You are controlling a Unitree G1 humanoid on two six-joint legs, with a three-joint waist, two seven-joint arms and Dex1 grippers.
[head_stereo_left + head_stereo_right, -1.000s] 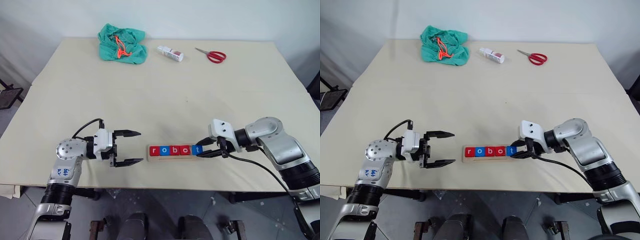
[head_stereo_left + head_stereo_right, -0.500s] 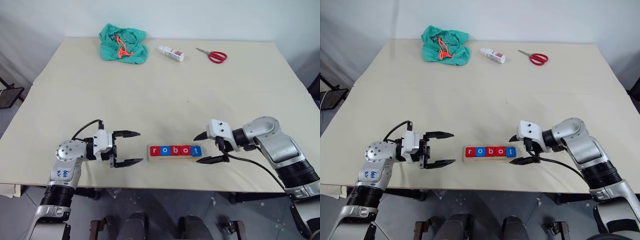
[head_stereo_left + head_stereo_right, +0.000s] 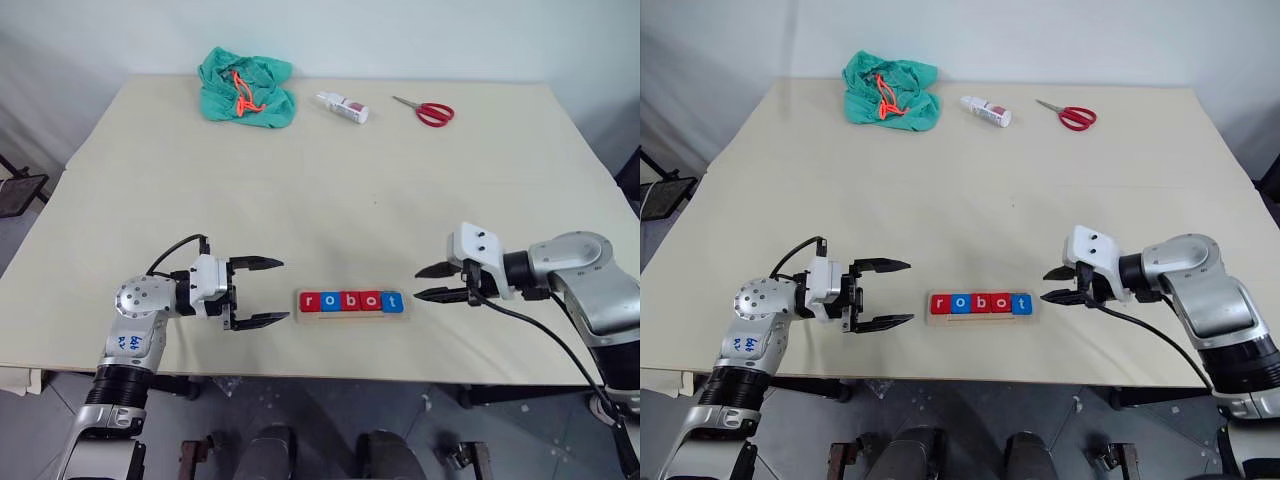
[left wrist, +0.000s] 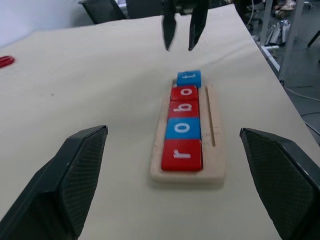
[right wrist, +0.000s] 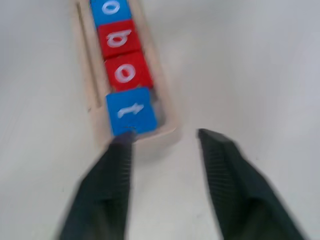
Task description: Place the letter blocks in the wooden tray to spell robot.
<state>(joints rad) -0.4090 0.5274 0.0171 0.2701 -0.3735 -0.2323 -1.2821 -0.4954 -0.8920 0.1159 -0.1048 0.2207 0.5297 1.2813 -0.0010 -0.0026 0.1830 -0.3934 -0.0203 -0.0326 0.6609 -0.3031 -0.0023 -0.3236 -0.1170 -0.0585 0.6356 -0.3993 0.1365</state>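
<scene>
Five letter blocks lie in a row in the wooden tray near the table's front edge, reading r, o, b, o, t. My left gripper is open and empty, a short gap left of the tray and pointing at it. On the other side, my right gripper hovers just right of the blue t, jaws a little apart with nothing between them. It touches neither block nor tray. The left wrist view shows the tray lengthwise with the right gripper beyond it.
At the table's far side lie a crumpled green cloth with an orange cord, a small white bottle and red scissors. The tray sits close to the table's front edge.
My right gripper was at the t block, opened wide, then drew back to the right and narrowed its jaws. The blocks, tray and left gripper stayed put.
</scene>
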